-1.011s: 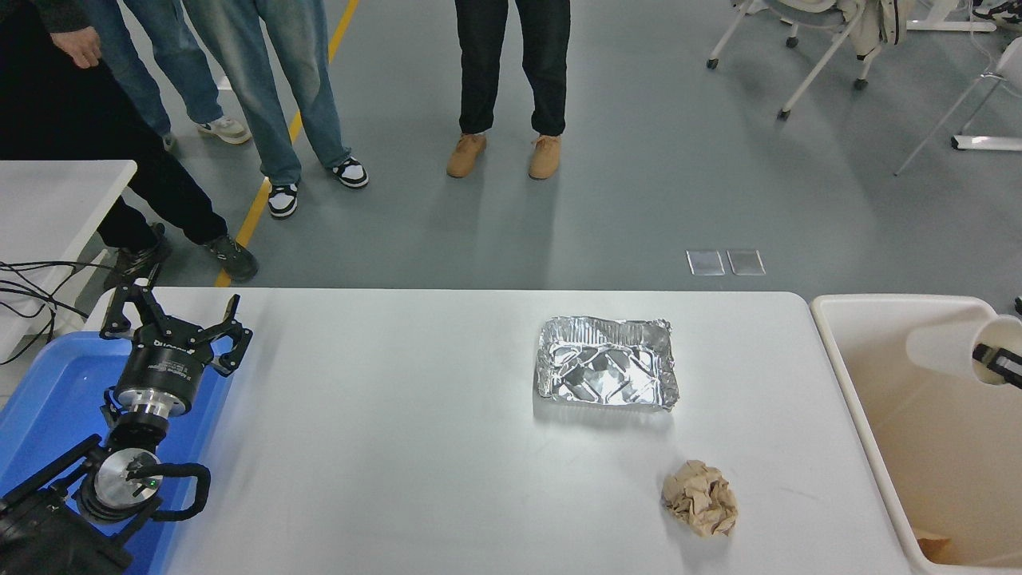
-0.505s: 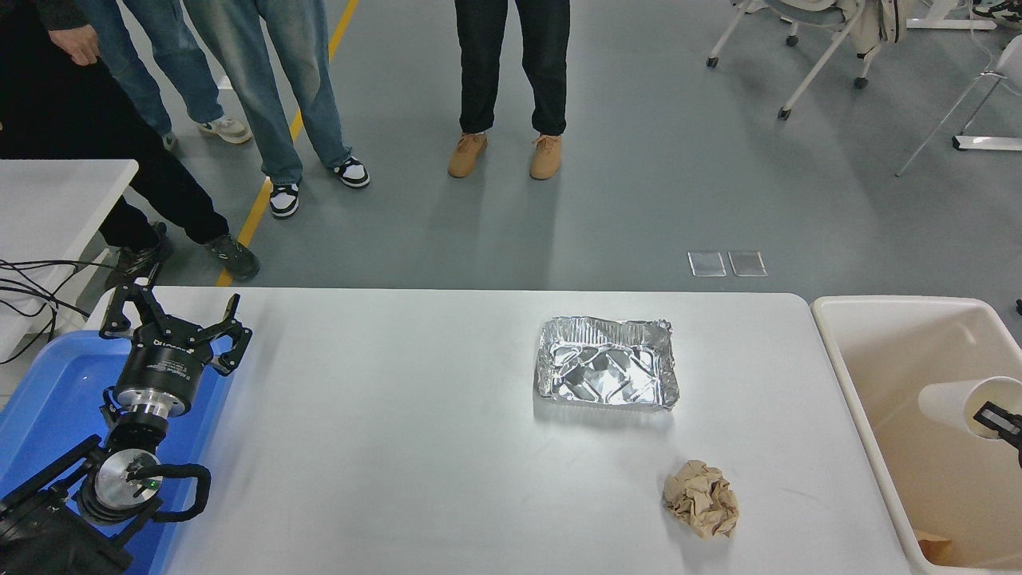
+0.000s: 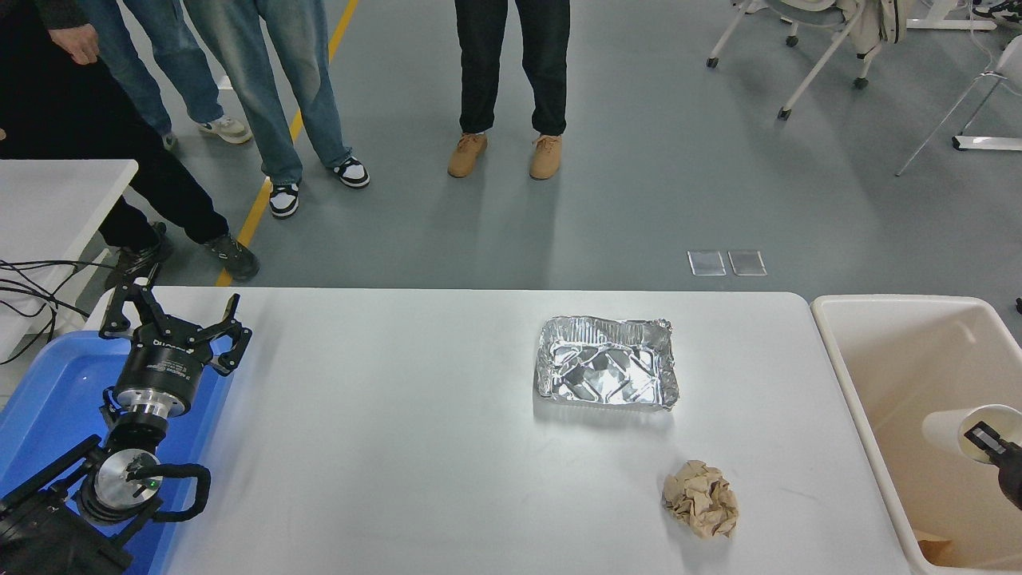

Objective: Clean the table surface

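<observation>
One foil tray (image 3: pixel 607 374); one paper wad (image 3: pixel 701 498); right pincer (image 3: pixel 988 444) grasping one cup (image 3: pixel 954 432).

Smooth matt white table surface (image 3: pixel 415 447); shiny, wrinkled aluminium foil tray (image 3: pixel 607 373); rough crumpled brown paper ball (image 3: pixel 701 498); glossy blue plastic bin (image 3: pixel 56 391) left; matt beige plastic bin (image 3: pixel 894 319) right.

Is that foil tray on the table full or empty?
Empty: the foil tray shows only its bare, crinkled silver bottom, open side up.
</observation>
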`<state>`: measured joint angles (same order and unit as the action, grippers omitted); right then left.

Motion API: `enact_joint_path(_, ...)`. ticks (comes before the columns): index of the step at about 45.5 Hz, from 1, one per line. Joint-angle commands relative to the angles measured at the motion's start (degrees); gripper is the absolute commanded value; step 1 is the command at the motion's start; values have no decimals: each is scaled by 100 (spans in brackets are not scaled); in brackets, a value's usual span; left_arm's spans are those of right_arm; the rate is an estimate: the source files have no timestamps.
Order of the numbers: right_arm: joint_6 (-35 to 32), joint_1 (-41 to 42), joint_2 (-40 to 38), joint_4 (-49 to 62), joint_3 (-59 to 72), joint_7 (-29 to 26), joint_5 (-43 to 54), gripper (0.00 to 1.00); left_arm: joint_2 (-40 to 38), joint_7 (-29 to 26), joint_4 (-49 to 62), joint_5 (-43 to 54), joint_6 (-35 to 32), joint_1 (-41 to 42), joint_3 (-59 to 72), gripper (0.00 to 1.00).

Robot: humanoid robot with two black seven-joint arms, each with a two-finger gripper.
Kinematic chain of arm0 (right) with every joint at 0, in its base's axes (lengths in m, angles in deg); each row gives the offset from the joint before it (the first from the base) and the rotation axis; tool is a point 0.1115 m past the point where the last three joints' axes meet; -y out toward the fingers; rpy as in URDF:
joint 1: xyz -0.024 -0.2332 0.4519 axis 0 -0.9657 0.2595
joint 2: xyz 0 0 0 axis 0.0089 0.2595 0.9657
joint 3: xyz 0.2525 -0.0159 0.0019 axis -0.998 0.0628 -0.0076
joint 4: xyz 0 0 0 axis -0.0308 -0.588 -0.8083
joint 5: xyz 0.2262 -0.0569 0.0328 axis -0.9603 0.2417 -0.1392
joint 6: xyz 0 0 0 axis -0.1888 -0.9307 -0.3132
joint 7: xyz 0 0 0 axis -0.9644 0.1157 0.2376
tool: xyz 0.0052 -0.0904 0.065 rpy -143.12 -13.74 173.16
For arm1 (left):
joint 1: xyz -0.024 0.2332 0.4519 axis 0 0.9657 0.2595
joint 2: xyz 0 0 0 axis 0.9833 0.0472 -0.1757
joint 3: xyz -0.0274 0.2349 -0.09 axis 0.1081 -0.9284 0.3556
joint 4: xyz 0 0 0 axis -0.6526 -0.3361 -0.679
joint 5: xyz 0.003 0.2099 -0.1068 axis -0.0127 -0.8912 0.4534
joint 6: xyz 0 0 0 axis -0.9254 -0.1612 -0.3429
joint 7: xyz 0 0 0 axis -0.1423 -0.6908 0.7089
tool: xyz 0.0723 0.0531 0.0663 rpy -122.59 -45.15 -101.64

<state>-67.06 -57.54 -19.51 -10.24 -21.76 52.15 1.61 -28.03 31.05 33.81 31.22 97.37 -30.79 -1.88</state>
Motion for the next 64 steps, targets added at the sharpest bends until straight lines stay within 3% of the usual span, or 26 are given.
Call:
enact_joint_path(1, 15, -4, 69, 21, 3, -140, -96, 0, -2, 4, 0, 0, 0, 0, 0, 99)
enact_joint_path(21, 156, 49, 113, 21, 20, -201, -474, 0, 7, -5, 0, 0, 0, 0, 0, 99)
enact_joint_path(22, 156, 49, 113, 12, 29, -201, -474, 4, -2, 4, 0, 0, 0, 0, 0, 99)
enact_joint_path(26, 147, 49, 104, 21, 117, -201, -465, 34, -2, 4, 0, 0, 0, 0, 0, 99)
enact_joint_path(32, 156, 57, 104, 21, 310, -201, -483, 95, -2, 4, 0, 0, 0, 0, 0, 99)
enact_joint_path(33, 156, 57, 104, 21, 319, -210, -483, 100, -2, 4, 0, 0, 0, 0, 0, 99)
enact_joint_path(64, 173, 277, 42, 170, 266, -219, -878, 100, -2, -5, 0, 0, 0, 0, 0, 99)
